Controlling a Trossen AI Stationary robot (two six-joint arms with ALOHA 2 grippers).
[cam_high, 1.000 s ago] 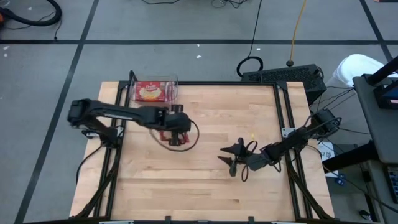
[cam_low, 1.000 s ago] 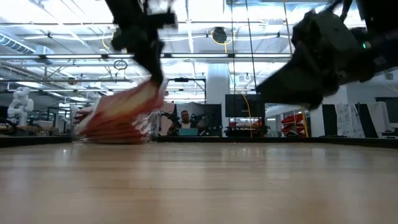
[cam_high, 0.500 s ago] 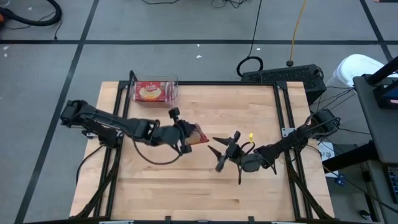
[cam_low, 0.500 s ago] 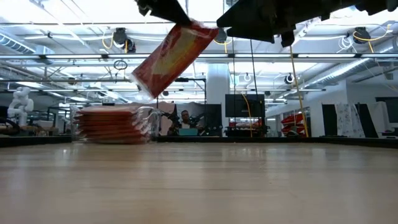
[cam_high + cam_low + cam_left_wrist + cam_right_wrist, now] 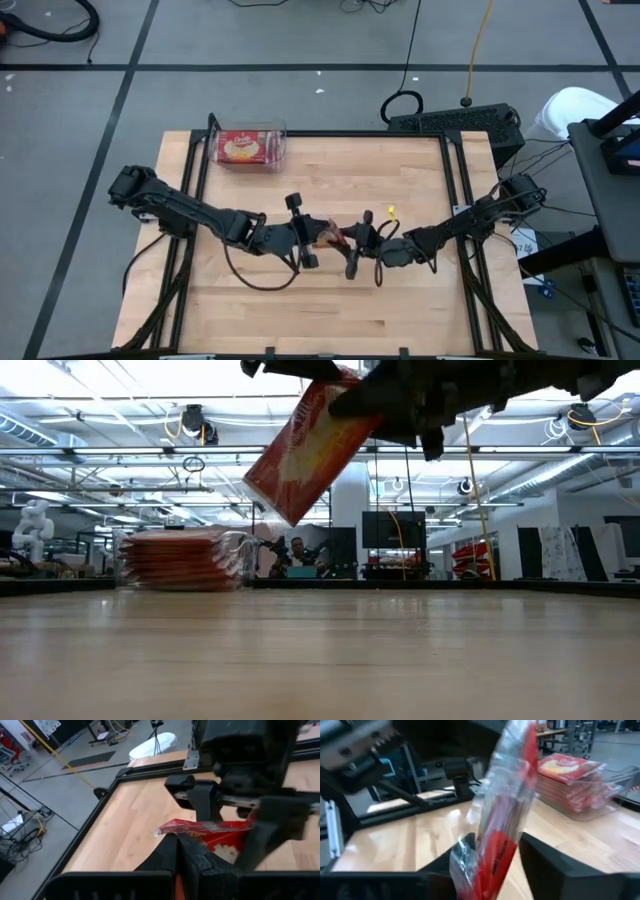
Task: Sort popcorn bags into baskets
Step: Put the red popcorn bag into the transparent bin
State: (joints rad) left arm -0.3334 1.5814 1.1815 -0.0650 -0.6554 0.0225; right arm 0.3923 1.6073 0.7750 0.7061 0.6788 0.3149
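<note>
Red popcorn bag (image 5: 312, 448) hangs between both arms' jaws.

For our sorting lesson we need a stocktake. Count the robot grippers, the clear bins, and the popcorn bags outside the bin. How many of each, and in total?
Grippers: 2 (left gripper, right gripper)
Clear bin: 1
Popcorn bag outside the bin: 1, held in the air by the left gripper, next to the right gripper
Total: 4
</note>
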